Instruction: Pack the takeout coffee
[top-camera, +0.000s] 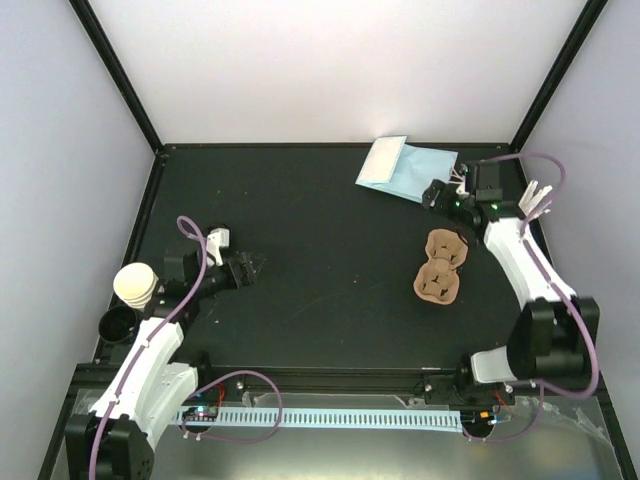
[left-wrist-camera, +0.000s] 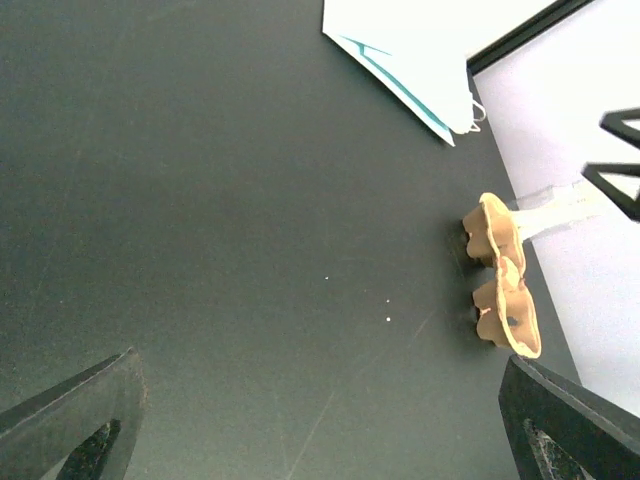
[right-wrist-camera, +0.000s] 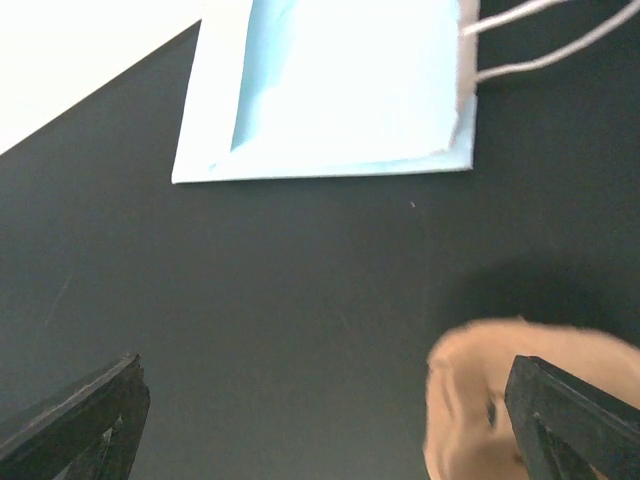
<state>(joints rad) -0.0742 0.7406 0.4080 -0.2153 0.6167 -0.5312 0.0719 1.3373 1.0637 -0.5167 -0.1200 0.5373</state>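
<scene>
**Checking the coffee-packing rig: both claws wide, nothing grabbed**

Looking at the left gripper (top-camera: 252, 268) first, its two fingers were spread wide with only bare black table (top-camera: 320, 230) between them, so it held nothing. It sat out over the left half of the table, pointing across toward the right side.

The right gripper (top-camera: 432, 192) was the same deal, with its jaws fully apart and nothing in them. It was at the far right of the table, just beside the near edge of the flat light-blue paper bag with white handles (top-camera: 405, 168). Its wrist cam had the bag lying straight ahead.

The brown moulded-pulp cup carrier (top-camera: 441, 266) lay right of centre, near the right arm's forearm and a little nearer than the bag. In the right wrist view it was just a blurry tan blob by one finger.

The stack of small cream paper cups (top-camera: 135, 283) and the black round plastic lids (top-camera: 118, 324) were way over at the left edge, beside the left arm and well apart from the carrier. None of the cups were in it.

A clear glass of white sticks (top-camera: 537, 200) stood by the right wall.
</scene>
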